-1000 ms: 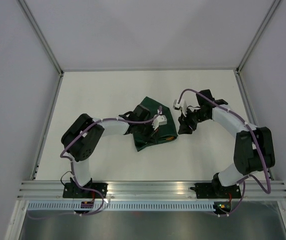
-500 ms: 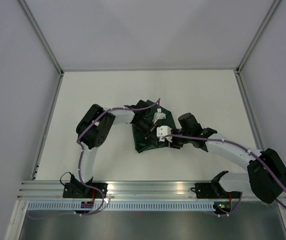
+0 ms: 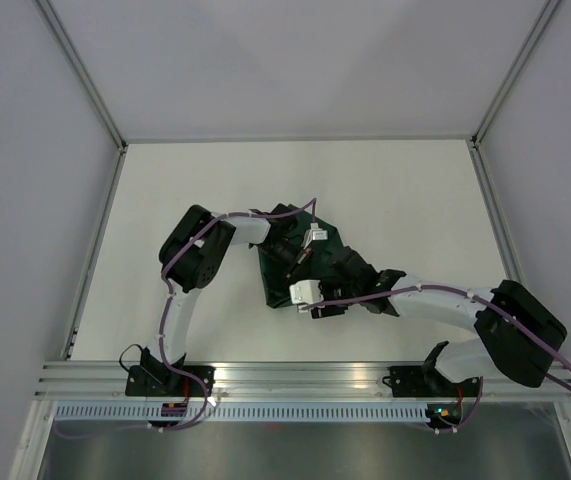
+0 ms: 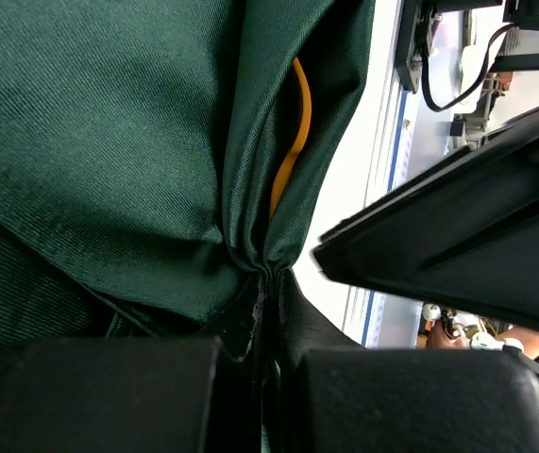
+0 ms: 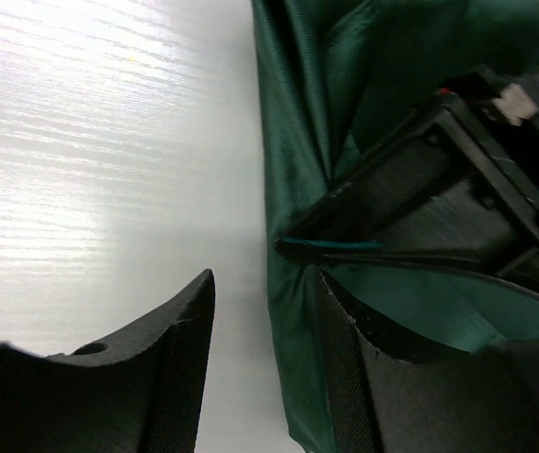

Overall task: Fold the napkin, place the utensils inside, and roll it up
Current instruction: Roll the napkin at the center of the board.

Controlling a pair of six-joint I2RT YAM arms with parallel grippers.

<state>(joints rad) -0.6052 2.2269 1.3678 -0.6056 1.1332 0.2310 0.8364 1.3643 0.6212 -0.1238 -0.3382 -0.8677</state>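
Here the left arm folds back at its elbow, its hand point(image 4: 265, 293) clamped on a pinched fold of the napkin point(image 3: 273, 283) near the middle of the counter point(image 3: 185, 180), while the right arm stretches low to the left, its hand point(image 5: 264, 278) standing apart at the napkin's edge.

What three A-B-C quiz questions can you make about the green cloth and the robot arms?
1. Where is the napkin? A) on the white table, between the two arms B) on a chair C) in a basket
2. What colour is the thin strip peeking from the fold? A) blue B) orange C) pink
3. What are the left fingers doing? A) spread wide in the air B) pinching the napkin C) holding a cup
Answers: 1 A, the top view shows it mid-table; 2 B, the left wrist view shows orange in the crease; 3 B, cloth bunches between the closed fingers.
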